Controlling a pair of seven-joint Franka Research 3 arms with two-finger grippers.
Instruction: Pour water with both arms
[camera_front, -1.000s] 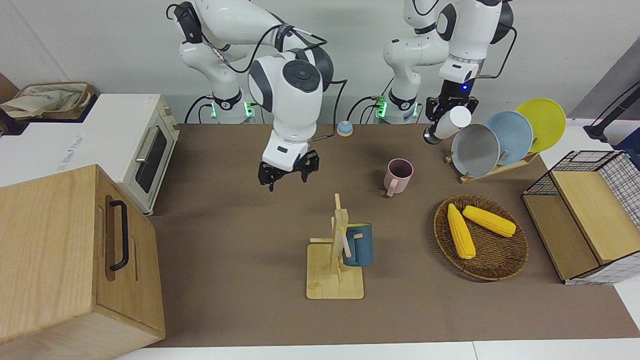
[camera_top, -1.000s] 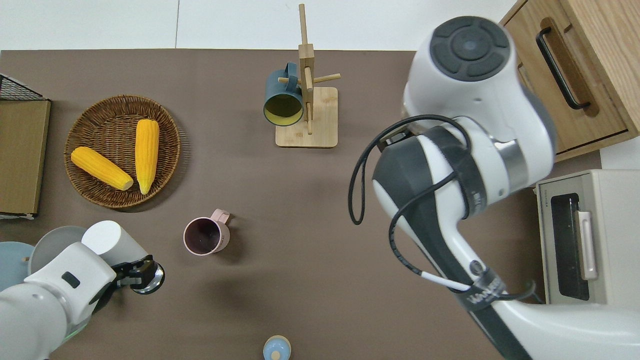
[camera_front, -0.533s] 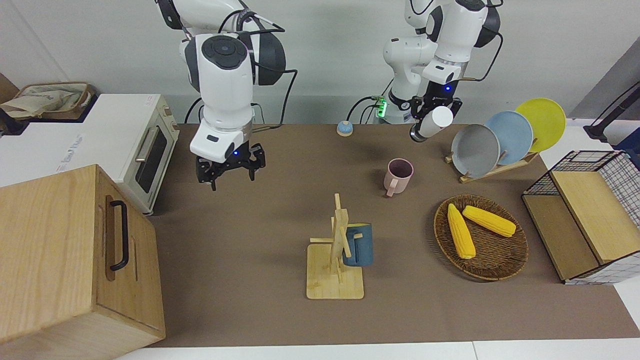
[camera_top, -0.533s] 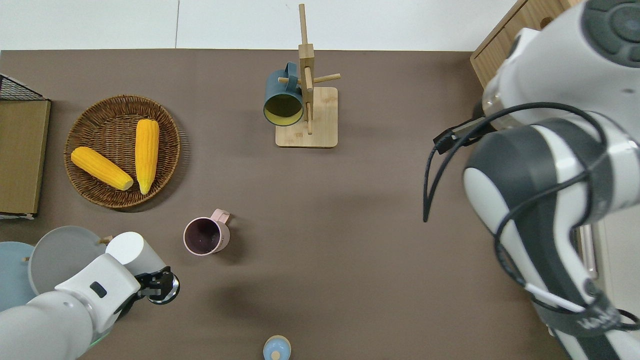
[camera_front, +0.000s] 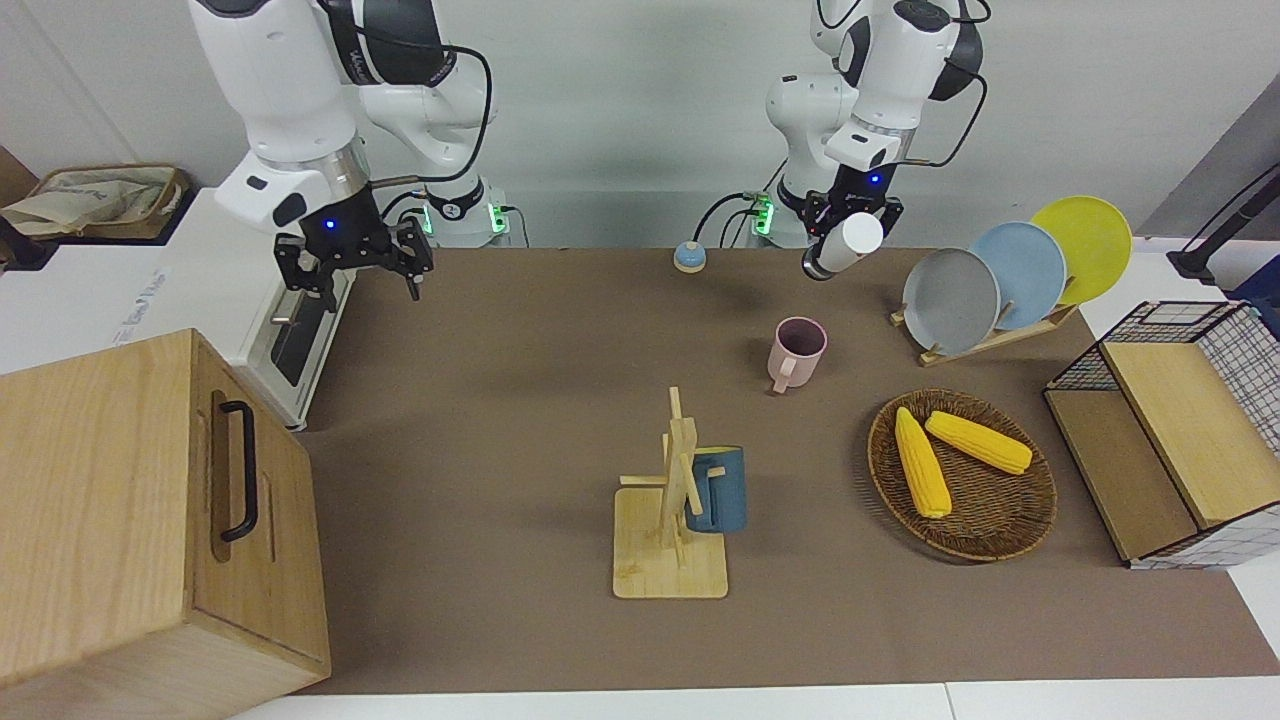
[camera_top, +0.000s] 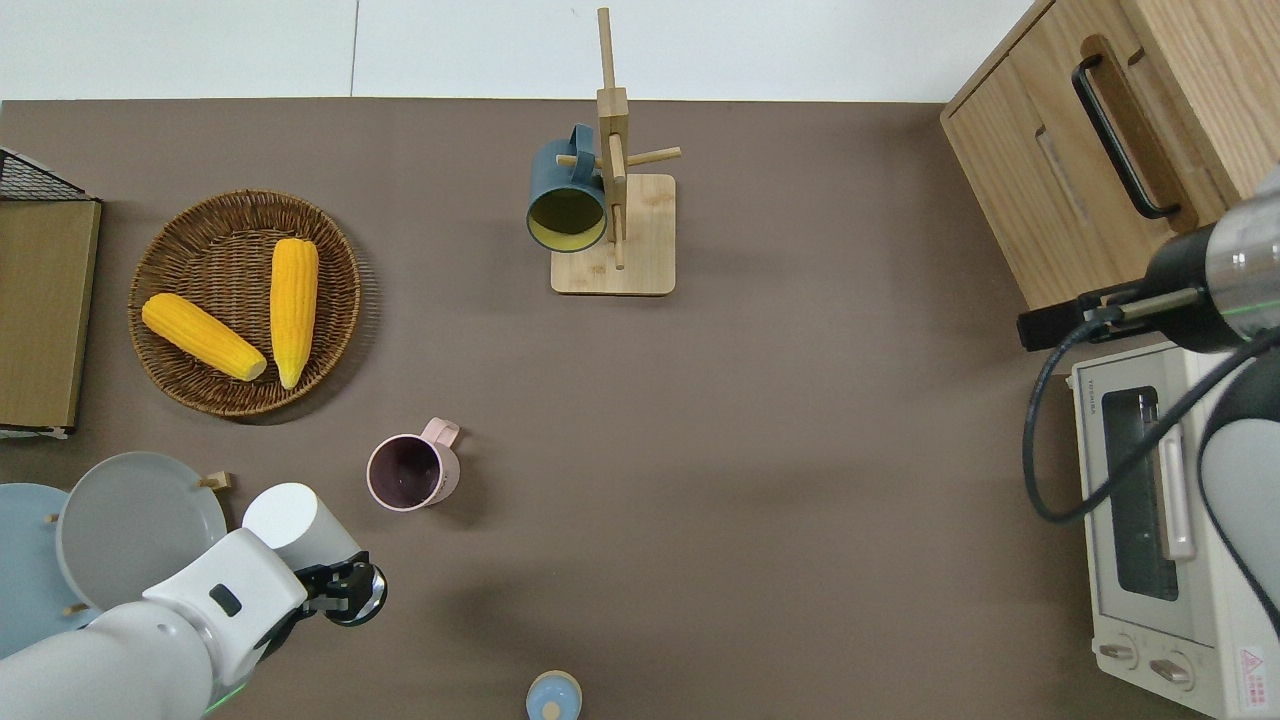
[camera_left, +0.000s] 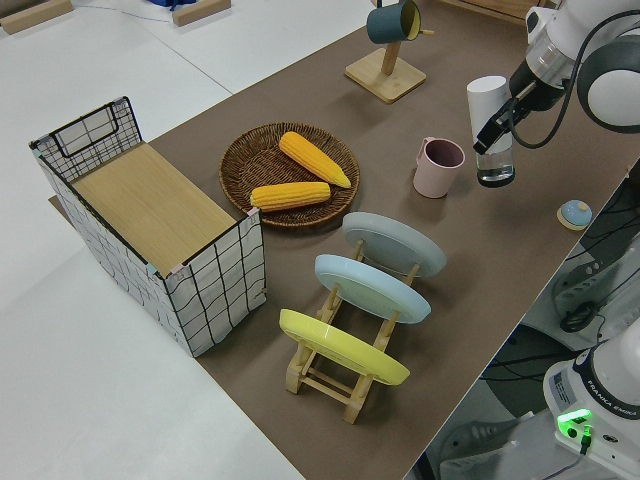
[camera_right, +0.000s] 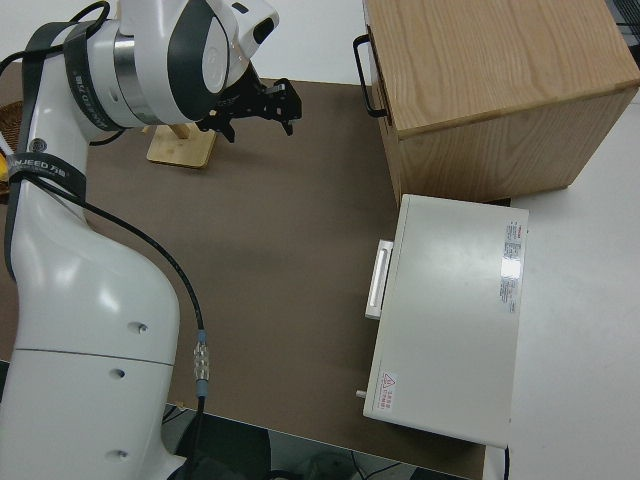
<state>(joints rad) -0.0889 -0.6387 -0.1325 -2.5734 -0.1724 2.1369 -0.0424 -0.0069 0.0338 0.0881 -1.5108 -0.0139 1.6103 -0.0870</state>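
White plastic fills my left hand (camera_front: 838, 240): it pinches a tilted white bottle (camera_front: 850, 240) in the air over bare brown table (camera_top: 700, 450), at about seven o'clock from the pink mug (camera_top: 412, 471) in my overhead view. That mug stands upright near the plate rack (camera_front: 990, 335). My right hand (camera_front: 352, 262) hangs empty, fingers spread, by the toaster oven (camera_front: 300, 300).
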